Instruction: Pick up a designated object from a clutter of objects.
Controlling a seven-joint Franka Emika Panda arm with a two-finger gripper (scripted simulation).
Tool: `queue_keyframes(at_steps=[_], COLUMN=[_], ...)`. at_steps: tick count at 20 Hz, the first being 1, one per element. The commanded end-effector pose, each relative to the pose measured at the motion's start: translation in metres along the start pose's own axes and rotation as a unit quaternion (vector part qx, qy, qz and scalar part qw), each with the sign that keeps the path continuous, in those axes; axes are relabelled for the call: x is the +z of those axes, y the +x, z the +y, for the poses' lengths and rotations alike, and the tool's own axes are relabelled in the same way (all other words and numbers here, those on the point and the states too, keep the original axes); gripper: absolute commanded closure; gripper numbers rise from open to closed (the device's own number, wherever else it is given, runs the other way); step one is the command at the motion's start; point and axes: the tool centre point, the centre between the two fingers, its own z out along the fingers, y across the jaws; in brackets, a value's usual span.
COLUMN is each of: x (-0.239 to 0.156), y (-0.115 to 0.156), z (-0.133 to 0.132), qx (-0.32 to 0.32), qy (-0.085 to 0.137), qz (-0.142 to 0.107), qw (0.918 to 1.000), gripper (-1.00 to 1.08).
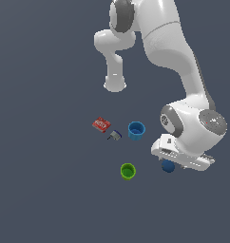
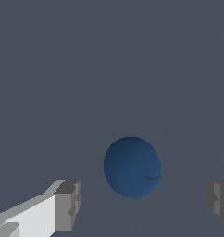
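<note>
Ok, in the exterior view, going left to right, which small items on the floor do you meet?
Red box → grey-blue piece → green cup → light blue cup → dark blue ball, partly hidden under the open tool.

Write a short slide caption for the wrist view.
Open pincer straddling the dark blue ball on the grey floor.

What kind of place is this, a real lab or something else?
Most likely a computer simulation, not a real room: the floor is one flat, featureless grey, the white arm looks smoothly rendered, and the small items, such as the green cup and dark blue ball, are plain shapes.
</note>
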Motion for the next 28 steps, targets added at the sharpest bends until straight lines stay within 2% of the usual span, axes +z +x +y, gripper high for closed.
queue_keyframes(at_steps=[1,8,14,15,28], x=[0.007,0.042,0.048,0.048,0.046], y=[0.0,-0.001,0.0,0.0,0.0], z=[0.0,0.001,0.0,0.0,0.0], qx=[0.0,0.002,0.002,0.002,0.002], qy=[0.0,0.0,0.0,0.0,0.0], qz=[0.0,0.0,0.0,0.0,0.0], qw=[1.0,1.0,1.0,1.0,1.0], gripper=[-0.92,-0.92,-0.92,1.08,1.08])
